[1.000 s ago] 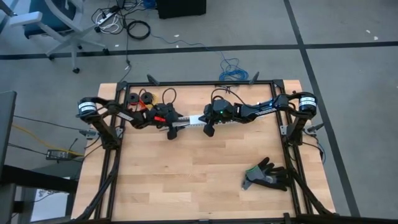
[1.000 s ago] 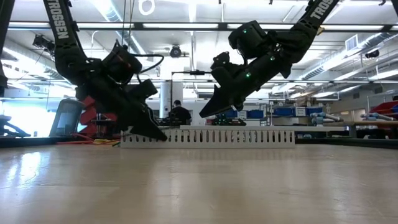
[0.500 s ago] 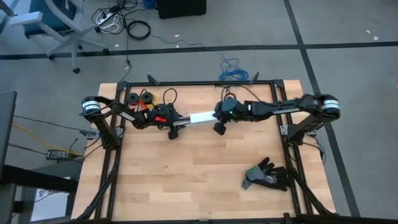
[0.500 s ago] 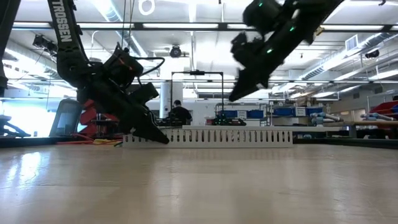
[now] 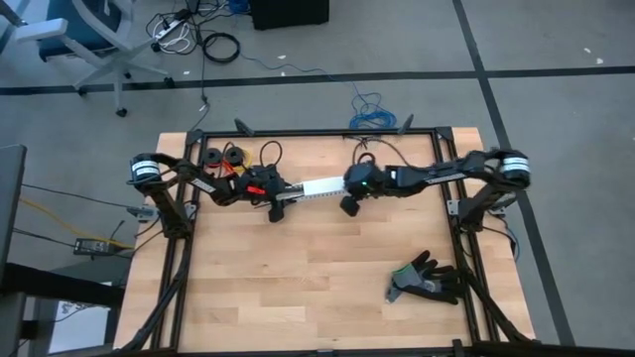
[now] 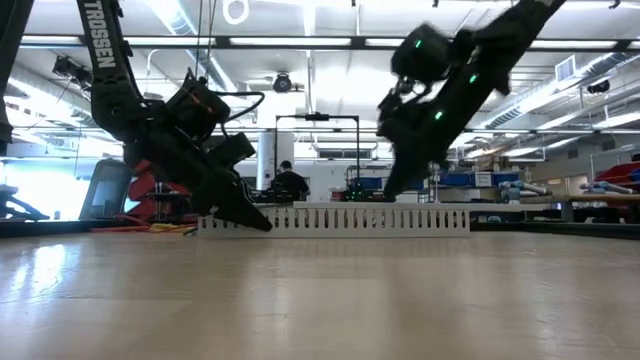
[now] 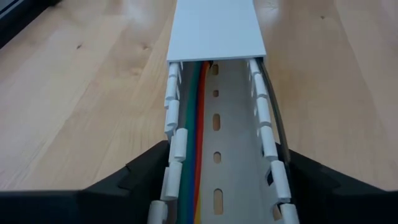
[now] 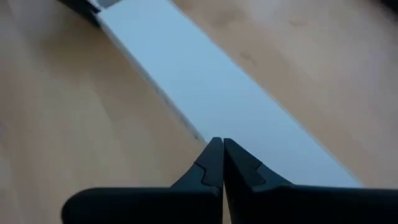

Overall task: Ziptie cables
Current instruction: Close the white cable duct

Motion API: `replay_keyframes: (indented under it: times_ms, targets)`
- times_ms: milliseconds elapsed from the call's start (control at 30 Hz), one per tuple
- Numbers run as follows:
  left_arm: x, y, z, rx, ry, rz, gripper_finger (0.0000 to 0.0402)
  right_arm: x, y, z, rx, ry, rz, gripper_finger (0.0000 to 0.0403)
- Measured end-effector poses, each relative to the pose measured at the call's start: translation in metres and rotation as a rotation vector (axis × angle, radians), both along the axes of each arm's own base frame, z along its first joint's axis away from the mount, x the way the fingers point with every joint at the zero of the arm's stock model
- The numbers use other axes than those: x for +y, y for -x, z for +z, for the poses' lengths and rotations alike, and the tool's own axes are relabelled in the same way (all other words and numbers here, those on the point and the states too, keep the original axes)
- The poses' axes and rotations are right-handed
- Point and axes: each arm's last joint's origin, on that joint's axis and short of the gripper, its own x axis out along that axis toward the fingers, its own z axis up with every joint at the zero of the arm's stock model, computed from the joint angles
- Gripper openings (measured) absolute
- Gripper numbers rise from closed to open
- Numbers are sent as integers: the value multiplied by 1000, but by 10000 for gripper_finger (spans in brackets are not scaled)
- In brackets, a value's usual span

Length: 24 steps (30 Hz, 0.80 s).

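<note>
Seen from above, the left hand (image 5: 275, 205) is bracing one end of a white slotted duct (image 5: 316, 187) lying crosswise on the bench (image 5: 298, 288), while the right hand (image 5: 349, 204) is hovering over the duct's middle; a black glove (image 5: 425, 280) is lying well apart. At bench height, the left hand (image 6: 245, 216) is sitting at the duct's (image 6: 340, 219) end. Past the left wrist, its fingers (image 7: 134, 180) are standing wide, straddling the open duct (image 7: 217, 124), where the cables (image 7: 196, 124) are running lengthwise under the cover (image 7: 214, 28). Past the right wrist, the fingers (image 8: 211, 171) are pressed shut, empty, over the cover (image 8: 205, 93). The ziptie is appearing nowhere. The left hand is nearer the cables.
</note>
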Motion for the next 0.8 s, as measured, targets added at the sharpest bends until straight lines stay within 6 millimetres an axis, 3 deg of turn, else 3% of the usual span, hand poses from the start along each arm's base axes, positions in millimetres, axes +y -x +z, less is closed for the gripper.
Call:
replay_keyframes:
  times_ms: [167,300,600,800]
  targets:
    - [0,0,0,-3,0,11,250,-11,-35,-30,-129,-19,90,0]
    - [0,0,0,-9,9,17,250,-13,-55,-30,-215,41,164,0]
    - [0,-1,0,-14,17,6,253,-12,-57,-4,-300,101,232,0]
    - [-2,-2,2,-35,6,-58,282,-6,-57,2,-328,102,264,0]
